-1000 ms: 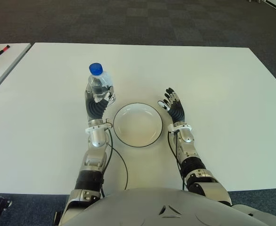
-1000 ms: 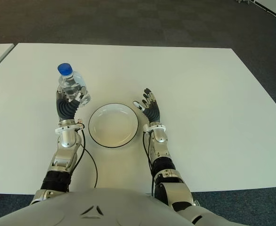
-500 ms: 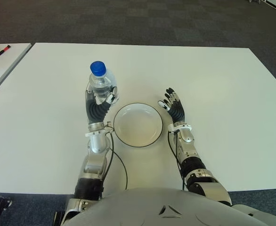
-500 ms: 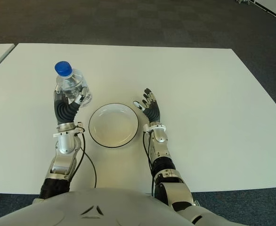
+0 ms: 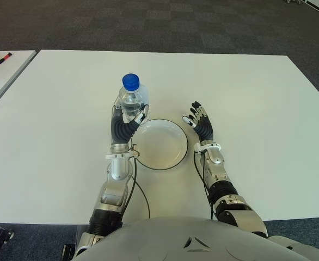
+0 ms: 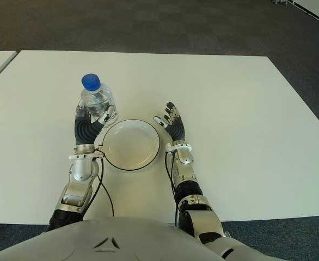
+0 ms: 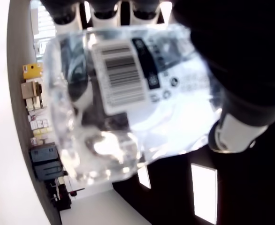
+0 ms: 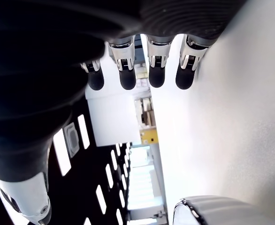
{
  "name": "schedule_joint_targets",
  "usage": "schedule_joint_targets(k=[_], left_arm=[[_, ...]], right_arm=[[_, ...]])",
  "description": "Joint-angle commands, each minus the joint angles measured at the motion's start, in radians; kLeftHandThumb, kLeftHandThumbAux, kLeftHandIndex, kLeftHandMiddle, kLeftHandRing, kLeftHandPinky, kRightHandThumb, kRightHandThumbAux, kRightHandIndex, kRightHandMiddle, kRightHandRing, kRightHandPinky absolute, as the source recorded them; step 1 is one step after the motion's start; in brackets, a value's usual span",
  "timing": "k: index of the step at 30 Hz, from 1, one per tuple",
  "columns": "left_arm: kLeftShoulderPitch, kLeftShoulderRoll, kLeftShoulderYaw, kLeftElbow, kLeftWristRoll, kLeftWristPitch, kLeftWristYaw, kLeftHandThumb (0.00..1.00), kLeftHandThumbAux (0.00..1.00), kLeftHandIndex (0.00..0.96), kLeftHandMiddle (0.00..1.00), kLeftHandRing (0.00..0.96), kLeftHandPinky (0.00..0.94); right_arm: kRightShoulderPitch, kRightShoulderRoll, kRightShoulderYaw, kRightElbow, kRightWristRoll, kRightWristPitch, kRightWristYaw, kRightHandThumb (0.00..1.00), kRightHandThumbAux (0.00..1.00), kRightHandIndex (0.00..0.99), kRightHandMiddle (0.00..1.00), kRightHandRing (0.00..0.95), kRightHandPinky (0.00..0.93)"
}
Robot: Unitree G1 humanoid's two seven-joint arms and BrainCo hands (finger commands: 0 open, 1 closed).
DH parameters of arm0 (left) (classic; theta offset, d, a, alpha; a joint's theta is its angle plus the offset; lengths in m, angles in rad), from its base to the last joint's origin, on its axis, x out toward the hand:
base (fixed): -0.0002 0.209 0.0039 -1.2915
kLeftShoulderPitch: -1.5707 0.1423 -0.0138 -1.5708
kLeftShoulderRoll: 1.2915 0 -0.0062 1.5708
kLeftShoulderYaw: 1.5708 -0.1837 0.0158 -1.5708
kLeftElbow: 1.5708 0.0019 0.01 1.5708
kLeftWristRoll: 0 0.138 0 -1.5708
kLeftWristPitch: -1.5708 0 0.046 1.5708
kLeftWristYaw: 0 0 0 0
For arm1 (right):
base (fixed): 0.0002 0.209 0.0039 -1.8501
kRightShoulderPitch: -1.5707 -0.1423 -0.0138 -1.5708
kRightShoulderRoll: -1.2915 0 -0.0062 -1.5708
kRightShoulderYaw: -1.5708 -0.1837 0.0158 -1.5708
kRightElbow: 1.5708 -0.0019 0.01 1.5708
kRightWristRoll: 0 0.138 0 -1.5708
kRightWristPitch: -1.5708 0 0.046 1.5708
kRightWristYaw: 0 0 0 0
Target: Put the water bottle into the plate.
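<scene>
A clear water bottle (image 5: 131, 99) with a blue cap stands upright in my left hand (image 5: 127, 117), whose fingers are curled around its body; the left wrist view shows the labelled bottle (image 7: 128, 98) filling the palm. Bottle and hand hover at the left rim of the white, dark-edged plate (image 5: 173, 155). The plate holds nothing. My right hand (image 5: 201, 123) shows just right of the plate, fingers spread and holding nothing.
The white table (image 5: 257, 109) carries only the plate and my arms. A thin black cable (image 5: 144, 197) loops by my left forearm. A second table (image 5: 1, 68) with small items stands at the far left. Dark carpet lies beyond.
My left hand has carried the bottle rightward, from just left of the plate to its left rim. The right hand has not moved.
</scene>
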Motion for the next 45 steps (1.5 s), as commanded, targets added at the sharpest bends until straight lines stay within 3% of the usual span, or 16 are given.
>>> schedule_joint_targets(k=[1,11,23,26,29,45], left_arm=[[-0.007,-0.013,-0.023,0.012,0.015,0.031,-0.023,0.951,0.649,0.39,0.511,0.528,0.847],[0.008,-0.022,-0.065,0.014,0.005,0.126,-0.066,0.951,0.649,0.39,0.512,0.528,0.841],[-0.009,-0.033,-0.095,0.129,0.016,0.135,-0.038,0.952,0.649,0.392,0.513,0.529,0.85],[-0.024,-0.03,-0.096,0.165,0.01,0.142,-0.046,0.888,0.659,0.402,0.533,0.76,0.862],[-0.03,-0.029,-0.094,0.177,0.005,0.15,-0.053,0.867,0.663,0.405,0.539,0.836,0.867],[-0.063,-0.024,-0.085,0.278,-0.056,0.174,-0.098,0.856,0.665,0.405,0.541,0.873,0.87]], right_arm=[[0.041,0.018,-0.008,0.049,0.011,0.058,-0.001,0.135,0.73,0.02,0.021,0.021,0.078],[0.041,0.019,-0.008,0.046,0.011,0.067,-0.004,0.131,0.737,0.018,0.019,0.02,0.079],[0.038,0.017,-0.01,0.053,0.01,0.071,-0.007,0.141,0.743,0.025,0.027,0.026,0.081],[0.036,0.018,-0.01,0.057,0.01,0.068,-0.007,0.144,0.741,0.025,0.03,0.028,0.081],[0.035,0.019,-0.011,0.059,0.009,0.065,-0.007,0.144,0.739,0.025,0.031,0.029,0.081],[0.031,0.021,-0.011,0.072,0.006,0.051,0.0,0.116,0.752,0.012,0.025,0.022,0.071]])
